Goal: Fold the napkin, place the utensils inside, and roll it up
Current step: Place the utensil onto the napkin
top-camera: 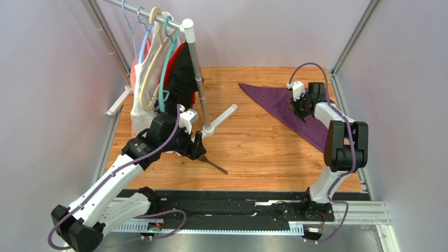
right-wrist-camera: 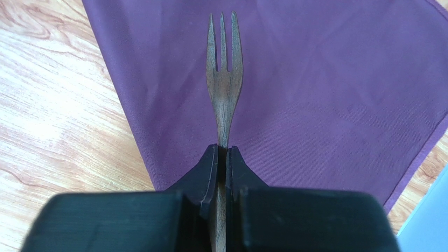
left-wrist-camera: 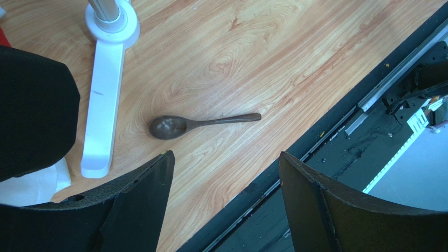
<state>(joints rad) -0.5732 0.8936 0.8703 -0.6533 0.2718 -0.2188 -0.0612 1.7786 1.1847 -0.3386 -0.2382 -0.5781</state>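
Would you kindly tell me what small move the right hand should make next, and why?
Probably ease the fork down and open the right hand to lay it on the napkin. That hand is shut on the fork's handle, with the tines over the folded purple cloth. The spoon lies on the table below the open left hand, not yet picked up.

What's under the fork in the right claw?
The purple napkin lies beneath the fork, under its tines and neck. The right claw hides the handle's end and whatever lies below it.
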